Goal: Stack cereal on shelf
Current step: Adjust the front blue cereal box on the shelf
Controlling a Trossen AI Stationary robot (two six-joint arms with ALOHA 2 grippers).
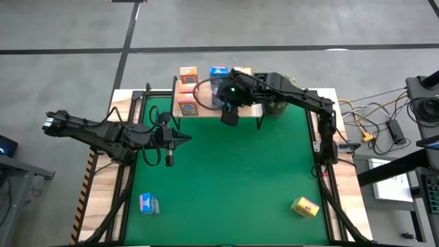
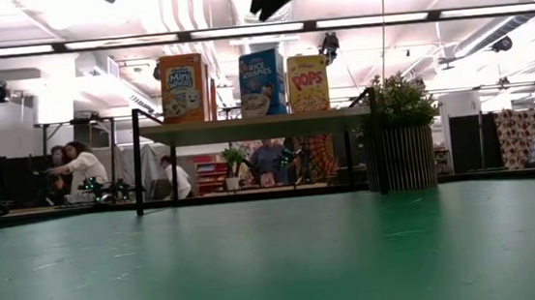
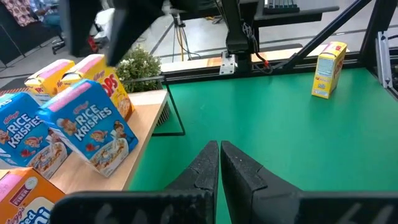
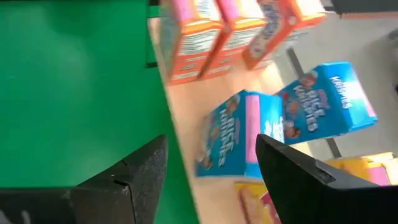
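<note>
The light-wood shelf (image 1: 257, 110) stands at the mat's far edge on thin black legs. On it stand orange boxes (image 1: 186, 103), blue boxes (image 1: 219, 72) and yellow boxes (image 1: 241, 71). In the low view an orange (image 2: 184, 87), a blue (image 2: 262, 82) and a yellow box (image 2: 307, 83) face me upright. My right gripper (image 1: 230, 115) hovers open above the shelf's near edge. In its wrist view its fingers (image 4: 212, 142) stand apart above a blue box (image 4: 233, 140), which rests on the board (image 4: 186, 124). My left gripper (image 3: 219, 163) is shut, high over the mat left of the shelf.
A blue box (image 1: 149, 203) lies on the green mat near its left near corner. A yellow box (image 1: 304, 206) stands near the right near corner (image 3: 328, 68). A potted plant (image 1: 274, 106) sits just right of the shelf. People sit in the room beyond the table.
</note>
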